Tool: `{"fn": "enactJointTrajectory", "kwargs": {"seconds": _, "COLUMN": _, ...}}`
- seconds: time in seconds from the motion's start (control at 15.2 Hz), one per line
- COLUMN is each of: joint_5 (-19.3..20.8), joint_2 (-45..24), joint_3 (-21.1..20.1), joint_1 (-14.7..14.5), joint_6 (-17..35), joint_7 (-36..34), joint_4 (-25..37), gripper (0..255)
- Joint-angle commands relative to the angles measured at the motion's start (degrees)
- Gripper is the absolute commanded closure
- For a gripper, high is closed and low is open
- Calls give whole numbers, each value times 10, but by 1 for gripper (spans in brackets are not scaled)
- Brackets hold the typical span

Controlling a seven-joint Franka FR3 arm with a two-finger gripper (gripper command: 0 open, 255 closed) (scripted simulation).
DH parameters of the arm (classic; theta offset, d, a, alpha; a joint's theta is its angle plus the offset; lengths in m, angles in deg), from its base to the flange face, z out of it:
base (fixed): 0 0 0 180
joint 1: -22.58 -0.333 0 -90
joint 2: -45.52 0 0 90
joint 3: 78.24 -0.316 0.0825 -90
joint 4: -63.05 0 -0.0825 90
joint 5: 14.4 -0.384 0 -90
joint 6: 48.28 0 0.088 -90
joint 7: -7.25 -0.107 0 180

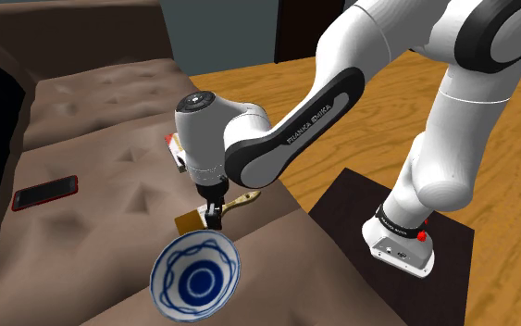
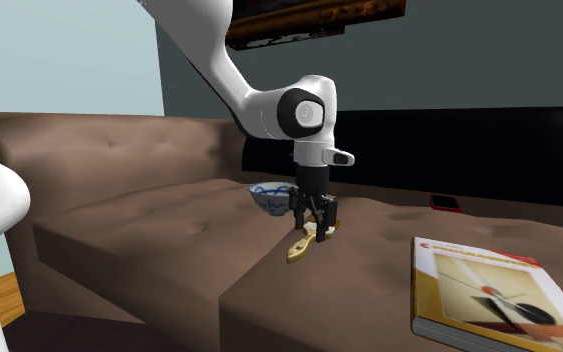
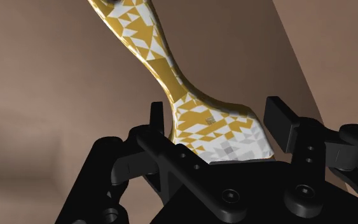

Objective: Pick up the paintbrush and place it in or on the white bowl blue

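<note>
On the brown sofa (image 1: 110,102), starting from the shoulder view's left, a phone (image 1: 45,193) with a red case lies flat close to the seat's edge on that side, next to a black area. More toward the middle stands the white bowl (image 1: 195,276), with blue rings and a blue wavy line inside. It sits upright on the seat, near the line where two seat cushions meet.

Near the bowl, and apart from it, is the paintbrush (image 1: 240,201). It lies on the seat along that same line between the cushions, well apart from the phone and outside the bowl. Its handle looks yellow in the shoulder view. In the wrist view it carries a pattern of yellow and white triangles and becomes wider toward one end.

The claw (image 1: 214,218) points straight down onto the paintbrush from the white arm (image 1: 277,139). It is spread. The two black fingers (image 3: 279,121) stand one on each side of the wide part of the paintbrush, very close to its edges. A thin strip of the sofa shows between the brush and one finger.

Further right in the shoulder view, the dark stand (image 1: 351,199) is on the wooden floor (image 1: 249,74), just beside the sofa's edge on that side. In the second exterior view, a book (image 2: 489,295) with a white cover lies flat on the cushion at that view's right, near its front corner.
</note>
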Motion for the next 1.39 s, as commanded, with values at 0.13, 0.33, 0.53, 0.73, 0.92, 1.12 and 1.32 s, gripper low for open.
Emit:
{"fn": "enactJointTrajectory", "kwargs": {"seconds": 0.13, "joint_5": -4, "joint_2": 5, "joint_3": -1, "joint_1": 1, "joint_6": -7, "joint_7": 3, "joint_4": 3, "gripper": 255}}
{"fn": "enactJointTrajectory", "kwargs": {"seconds": 0.33, "joint_5": -14, "joint_2": 19, "joint_3": -3, "joint_1": 3, "joint_6": -28, "joint_7": 10, "joint_4": 11, "gripper": 255}}
{"fn": "enactJointTrajectory", "kwargs": {"seconds": 0.53, "joint_5": -23, "joint_2": 33, "joint_3": -5, "joint_1": 5, "joint_6": -49, "joint_7": 16, "joint_4": 21, "gripper": 255}}
{"fn": "enactJointTrajectory", "kwargs": {"seconds": 0.73, "joint_5": -32, "joint_2": 45, "joint_3": -6, "joint_1": 6, "joint_6": -70, "joint_7": 22, "joint_4": 32, "gripper": 255}}
{"fn": "enactJointTrajectory", "kwargs": {"seconds": 0.92, "joint_5": -39, "joint_2": 57, "joint_3": -6, "joint_1": 7, "joint_6": -91, "joint_7": 28, "joint_4": 44, "gripper": 255}}
{"fn": "enactJointTrajectory", "kwargs": {"seconds": 1.12, "joint_5": -45, "joint_2": 67, "joint_3": -7, "joint_1": 8, "joint_6": -113, "joint_7": 32, "joint_4": 57, "gripper": 255}}
{"fn": "enactJointTrajectory", "kwargs": {"seconds": 1.32, "joint_5": -51, "joint_2": 76, "joint_3": -6, "joint_1": 9, "joint_6": -135, "joint_7": 36, "joint_4": 71, "gripper": 255}}
